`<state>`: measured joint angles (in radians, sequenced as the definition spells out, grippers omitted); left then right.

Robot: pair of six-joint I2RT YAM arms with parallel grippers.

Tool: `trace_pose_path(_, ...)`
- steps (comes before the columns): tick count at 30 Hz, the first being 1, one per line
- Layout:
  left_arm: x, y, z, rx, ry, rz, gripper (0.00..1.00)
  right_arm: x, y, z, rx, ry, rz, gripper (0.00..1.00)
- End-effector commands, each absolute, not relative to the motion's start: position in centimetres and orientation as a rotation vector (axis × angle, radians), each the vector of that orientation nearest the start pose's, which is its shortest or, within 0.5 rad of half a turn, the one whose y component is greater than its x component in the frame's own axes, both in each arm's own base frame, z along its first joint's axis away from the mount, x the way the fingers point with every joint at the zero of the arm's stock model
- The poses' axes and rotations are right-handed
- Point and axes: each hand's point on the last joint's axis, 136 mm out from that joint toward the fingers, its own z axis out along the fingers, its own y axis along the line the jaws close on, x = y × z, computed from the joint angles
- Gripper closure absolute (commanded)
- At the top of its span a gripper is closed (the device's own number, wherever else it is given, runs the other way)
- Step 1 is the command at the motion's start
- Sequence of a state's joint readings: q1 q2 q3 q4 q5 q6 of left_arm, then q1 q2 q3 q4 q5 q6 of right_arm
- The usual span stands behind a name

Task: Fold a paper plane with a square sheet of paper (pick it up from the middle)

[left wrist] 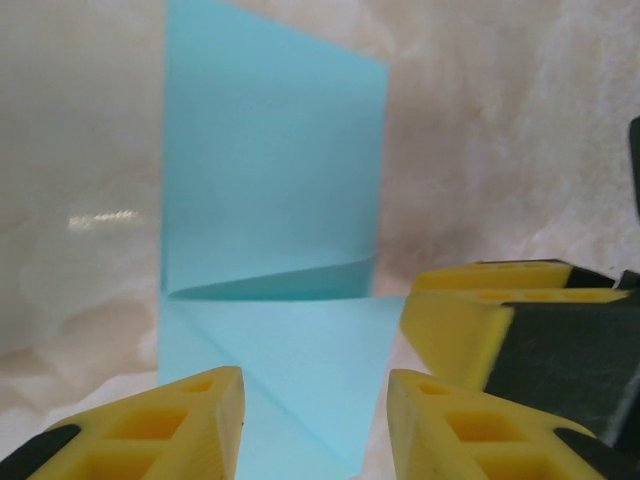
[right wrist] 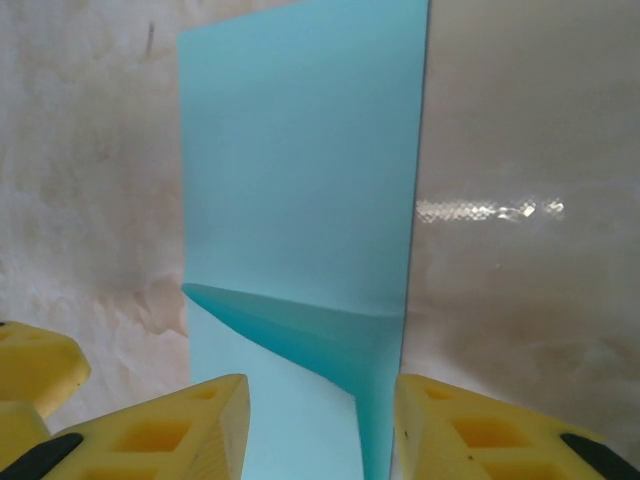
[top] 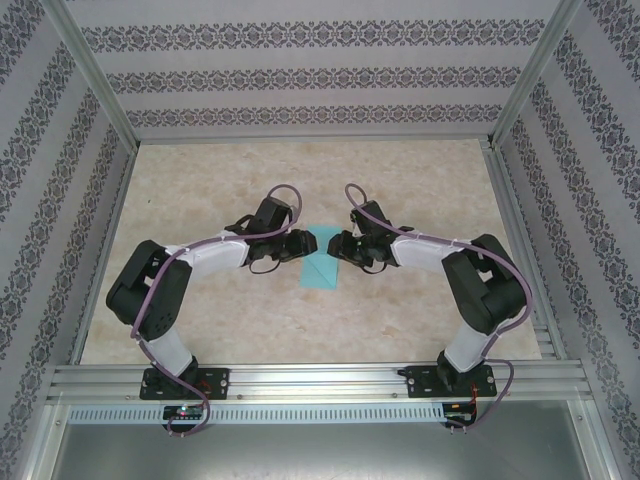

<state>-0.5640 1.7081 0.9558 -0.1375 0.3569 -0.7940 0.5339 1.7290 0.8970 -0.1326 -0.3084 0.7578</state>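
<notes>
Plainly, the half-folded square sheet of paper (top: 322,268) lies mid-worktop (top: 250,320), left fingers (left wrist: 190,420) at its 10 o'clock, right fingers (right wrist: 470,430) at 2 o'clock, both pairs apart and gripping nothing. Thin, light and limp, it likely slips and creases easily; pinch along the central fold. No print shows.

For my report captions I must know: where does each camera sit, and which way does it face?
Top external: above and behind the arm bases, looking down on the table; both arms show, left end effector and right end effector flanking the turquoise paper.
Left wrist: on the left arm, facing the paper past its own fingers.
Right wrist: on the right arm, facing it from the opposite side, past its own fingers.
Shared: both wrist views show the paper's folded flap.
</notes>
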Motion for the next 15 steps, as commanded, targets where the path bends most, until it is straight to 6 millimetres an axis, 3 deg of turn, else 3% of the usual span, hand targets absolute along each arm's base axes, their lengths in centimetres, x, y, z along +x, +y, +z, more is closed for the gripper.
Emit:
trace_pose_path(1, 32.6, -27.9, 6.9, -0.142, 2.643, -1.003, 0.56, 33.0, 26.2, 4.2, 0.125, 2.686, 0.919, 0.58)
trace_pose_path(7, 32.2, -29.2, 6.7, -0.132, 2.653, -1.110, 0.56, 33.1, 27.0, 3.7, 0.102, 2.663, 0.996, 0.74)
trace_pose_path(10, 32.0, -29.2, 6.2, -0.139, 2.668, -1.118, 0.56, 33.3, 26.6, 3.4, 0.138, 2.655, 1.000, 0.84)
trace_pose_path(15, 31.8, -29.2, 5.4, -0.145, 2.684, -1.124, 0.56, 33.5, 25.4, 2.8, 0.180, 2.645, 0.966, 0.91)
